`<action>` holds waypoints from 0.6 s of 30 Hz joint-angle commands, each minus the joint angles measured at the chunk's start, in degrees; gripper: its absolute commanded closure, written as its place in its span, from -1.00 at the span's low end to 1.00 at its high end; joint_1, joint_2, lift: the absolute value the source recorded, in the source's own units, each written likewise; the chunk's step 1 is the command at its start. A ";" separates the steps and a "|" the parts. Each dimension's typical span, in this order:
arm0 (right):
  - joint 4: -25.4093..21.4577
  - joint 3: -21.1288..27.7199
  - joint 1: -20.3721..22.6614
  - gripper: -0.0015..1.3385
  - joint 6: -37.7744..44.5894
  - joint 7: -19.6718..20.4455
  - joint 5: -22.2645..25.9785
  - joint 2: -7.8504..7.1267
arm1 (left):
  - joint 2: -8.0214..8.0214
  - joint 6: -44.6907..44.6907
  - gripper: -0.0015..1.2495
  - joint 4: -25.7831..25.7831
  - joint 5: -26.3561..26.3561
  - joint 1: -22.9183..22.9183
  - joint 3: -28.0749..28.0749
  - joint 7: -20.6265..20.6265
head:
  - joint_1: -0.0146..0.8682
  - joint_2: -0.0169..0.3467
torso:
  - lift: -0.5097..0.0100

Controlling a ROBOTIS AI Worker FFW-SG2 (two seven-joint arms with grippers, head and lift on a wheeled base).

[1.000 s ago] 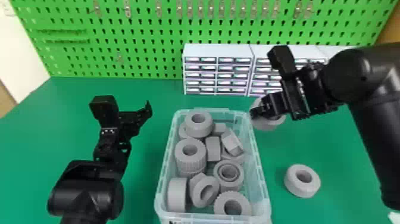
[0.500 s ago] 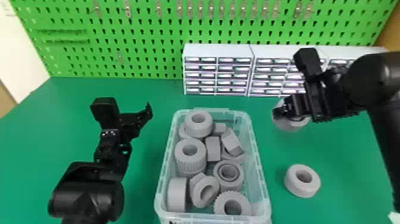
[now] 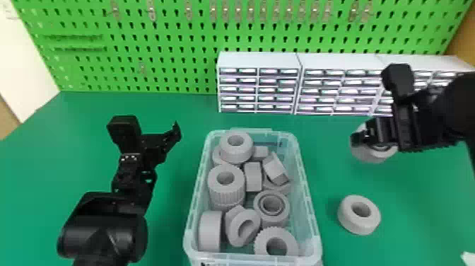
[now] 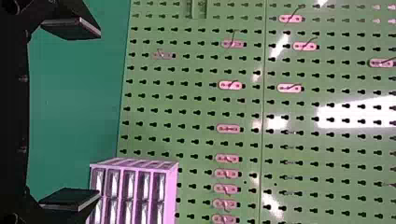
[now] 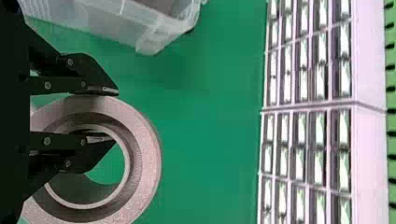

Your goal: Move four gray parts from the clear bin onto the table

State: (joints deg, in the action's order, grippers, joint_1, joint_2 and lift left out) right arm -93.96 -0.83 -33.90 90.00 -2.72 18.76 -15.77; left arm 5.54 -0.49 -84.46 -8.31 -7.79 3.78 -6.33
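Note:
In the head view my right gripper [image 3: 365, 138] is right of the clear bin [image 3: 309, 198], over the table's back right, holding a gray ring part [image 3: 376, 155]. The right wrist view shows my right gripper [image 5: 109, 114] shut on the wall of that gray ring [image 5: 147, 154], one finger outside it and one in its hole. Another gray part [image 3: 359, 215] lies on the green table [image 3: 424, 212], right of the bin. Several gray parts [image 3: 226, 184] are piled inside the bin. My left gripper [image 3: 155, 129] is parked left of the bin, open; its fingers stand apart around nothing in the left wrist view [image 4: 70, 114].
White drawer cabinets [image 3: 259, 60] line the table's back edge, behind the bin and near the right arm. A green pegboard [image 3: 159, 35] with metal hooks stands behind them. A small white object [image 3: 468, 259] is at the front right corner.
My right gripper has moved right, away from the bin's back right corner, with the gray ring held in it. The left arm and the other parts have stayed still.

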 commanded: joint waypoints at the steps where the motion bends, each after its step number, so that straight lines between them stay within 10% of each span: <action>1: 0.00 1.71 1.03 0.62 0.08 0.00 -0.65 -0.84 | 0.00 -0.03 -0.86 0.00 -0.04 -0.04 0.00 0.00 | 0.60 -0.51 | 0.76; 18: 2.20 6.99 5.16 0.62 0.08 0.00 -3.90 -2.16 | 0.00 0.05 -0.86 0.09 -0.31 -0.04 0.26 -0.09 | 0.60 -0.51 | 0.76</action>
State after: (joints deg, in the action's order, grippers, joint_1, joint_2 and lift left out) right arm -92.15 4.58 -29.99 90.00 -2.72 15.67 -17.69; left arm 5.54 -0.47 -84.37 -8.45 -7.82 3.95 -6.40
